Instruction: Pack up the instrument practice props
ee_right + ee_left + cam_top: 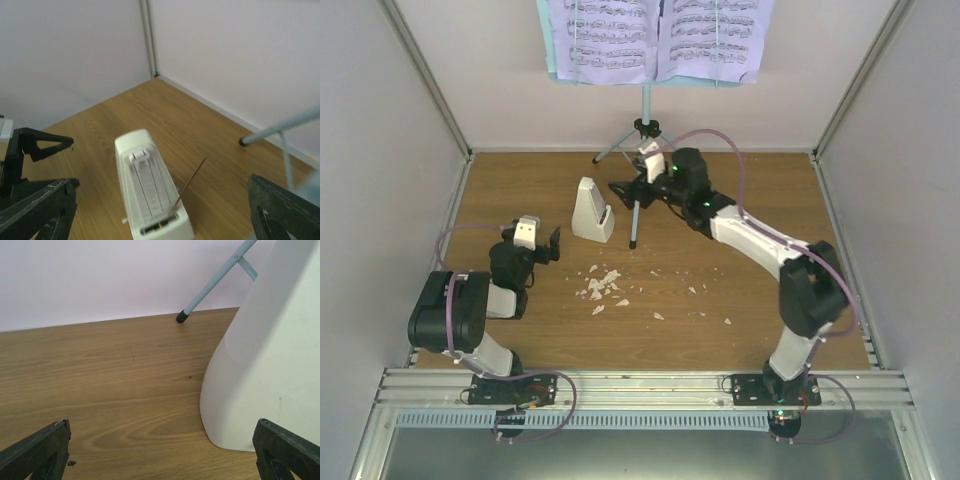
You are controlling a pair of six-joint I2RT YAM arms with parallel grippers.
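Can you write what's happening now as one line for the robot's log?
left end effector open, facing metronome | right end effector open, near music stand legs | metronome upright on table, unheld | sheet music on stand

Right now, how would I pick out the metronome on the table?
Find the tall blue music stand at the back of the wooden table. Just left of its legs stands the metronome. It is the only solid white pyramid, far bigger than the white crumbs nearby.

Small white crumbs (603, 287) lie scattered over the middle of the wooden desk (520, 185) (a few stray toward the right), white walls (490, 70) enclose it, and a metal rail (650, 384) runs along its near edge.
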